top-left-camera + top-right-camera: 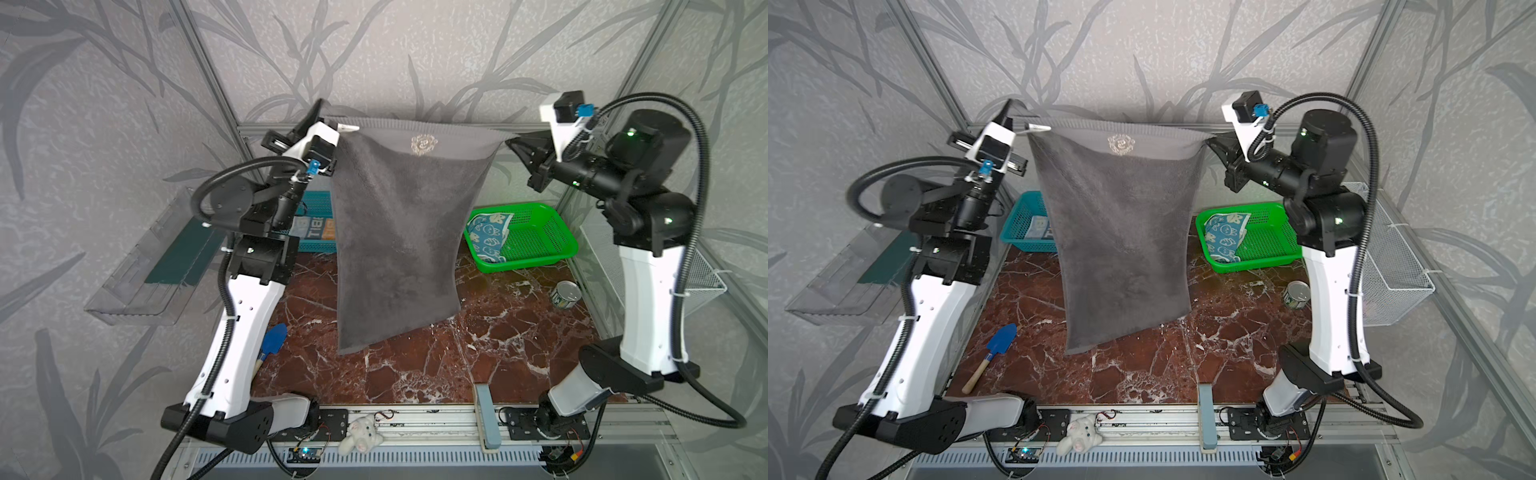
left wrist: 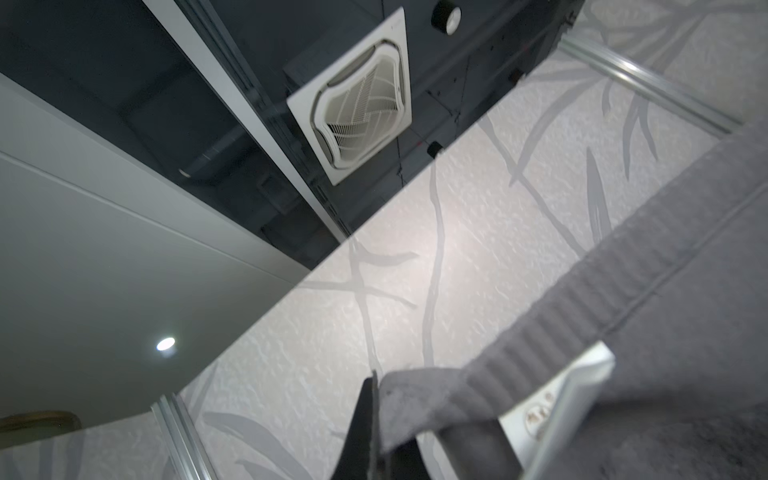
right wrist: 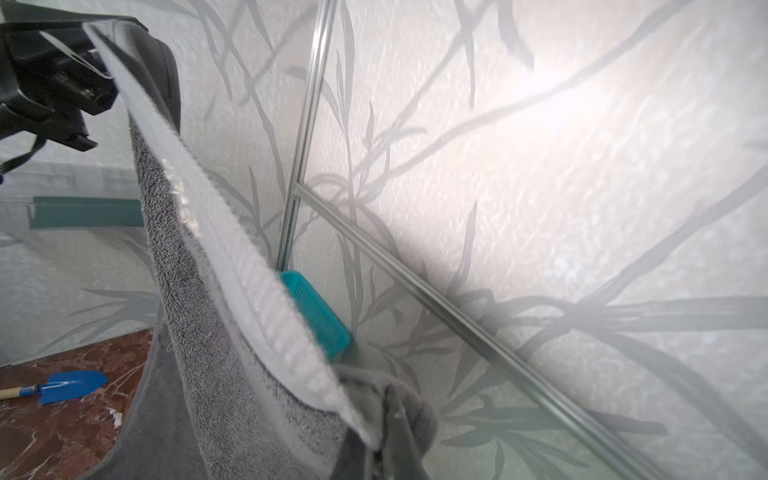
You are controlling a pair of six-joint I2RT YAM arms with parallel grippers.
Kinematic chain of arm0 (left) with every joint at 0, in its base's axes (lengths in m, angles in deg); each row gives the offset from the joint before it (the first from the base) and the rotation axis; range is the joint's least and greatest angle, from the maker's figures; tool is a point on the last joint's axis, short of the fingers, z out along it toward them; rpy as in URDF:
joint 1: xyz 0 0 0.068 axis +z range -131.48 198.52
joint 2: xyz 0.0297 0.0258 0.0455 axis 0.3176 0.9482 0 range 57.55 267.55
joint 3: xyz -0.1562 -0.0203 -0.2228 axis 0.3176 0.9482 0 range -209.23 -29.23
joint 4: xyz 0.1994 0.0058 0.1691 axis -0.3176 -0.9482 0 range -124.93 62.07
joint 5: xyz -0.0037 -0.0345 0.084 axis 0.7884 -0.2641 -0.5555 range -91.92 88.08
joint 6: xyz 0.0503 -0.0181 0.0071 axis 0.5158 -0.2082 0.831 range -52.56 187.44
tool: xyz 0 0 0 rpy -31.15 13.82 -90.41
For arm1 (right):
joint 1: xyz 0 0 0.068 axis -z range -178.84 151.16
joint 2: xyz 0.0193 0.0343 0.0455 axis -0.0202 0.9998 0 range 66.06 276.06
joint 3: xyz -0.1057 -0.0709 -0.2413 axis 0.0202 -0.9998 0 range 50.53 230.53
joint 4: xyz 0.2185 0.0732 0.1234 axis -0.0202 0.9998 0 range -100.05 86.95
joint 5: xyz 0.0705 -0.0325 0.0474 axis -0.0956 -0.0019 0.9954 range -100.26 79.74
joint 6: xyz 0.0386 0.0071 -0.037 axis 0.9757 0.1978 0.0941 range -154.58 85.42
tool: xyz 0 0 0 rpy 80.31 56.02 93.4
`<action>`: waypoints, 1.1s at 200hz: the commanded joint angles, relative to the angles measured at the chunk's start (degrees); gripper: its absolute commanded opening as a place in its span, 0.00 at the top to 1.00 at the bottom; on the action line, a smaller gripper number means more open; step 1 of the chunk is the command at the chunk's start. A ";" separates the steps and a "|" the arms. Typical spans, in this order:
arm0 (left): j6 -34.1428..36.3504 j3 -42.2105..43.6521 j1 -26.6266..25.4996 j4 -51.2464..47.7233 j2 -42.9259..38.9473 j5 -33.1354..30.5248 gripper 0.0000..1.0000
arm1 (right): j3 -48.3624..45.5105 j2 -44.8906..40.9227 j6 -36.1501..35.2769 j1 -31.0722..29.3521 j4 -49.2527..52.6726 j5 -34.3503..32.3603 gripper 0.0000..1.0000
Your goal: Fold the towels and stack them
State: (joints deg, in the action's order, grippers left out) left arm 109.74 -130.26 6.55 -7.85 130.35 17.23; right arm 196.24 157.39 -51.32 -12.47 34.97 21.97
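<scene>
Both arms are reared up high with elbows bent, the left wrist tipped upward, the right aimed level to the left. The left pincer is clamped tight on one top corner of the dark grey towel, the right pincer on the other, so it hangs spread like a curtain above the bench. The bunny towel sits bunched in the green basket, the lettered towel in the teal basket.

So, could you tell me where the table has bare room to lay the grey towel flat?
The widest bare patch is the front middle of the marble table, bordered by the blue trowel on the left, the can on the right and the front rail. The back is crowded: teal basket and green basket, the grey towel hanging between them.
</scene>
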 commanded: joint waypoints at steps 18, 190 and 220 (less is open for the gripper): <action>-5.55 -4.31 -0.27 0.14 -6.79 4.78 1.00 | -1.64 -9.38 0.65 -0.17 -1.28 -3.57 1.00; 4.78 -18.70 0.16 -0.42 16.25 -1.47 1.00 | 12.78 14.55 0.41 5.11 -2.63 -14.90 1.00; 8.91 -14.24 0.28 0.22 22.77 -4.51 1.00 | 18.95 25.65 0.31 5.89 -1.32 -16.02 1.00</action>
State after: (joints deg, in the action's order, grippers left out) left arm 112.71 -147.20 6.09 -9.80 150.26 18.52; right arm 211.95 177.00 -52.02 -7.75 31.05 10.63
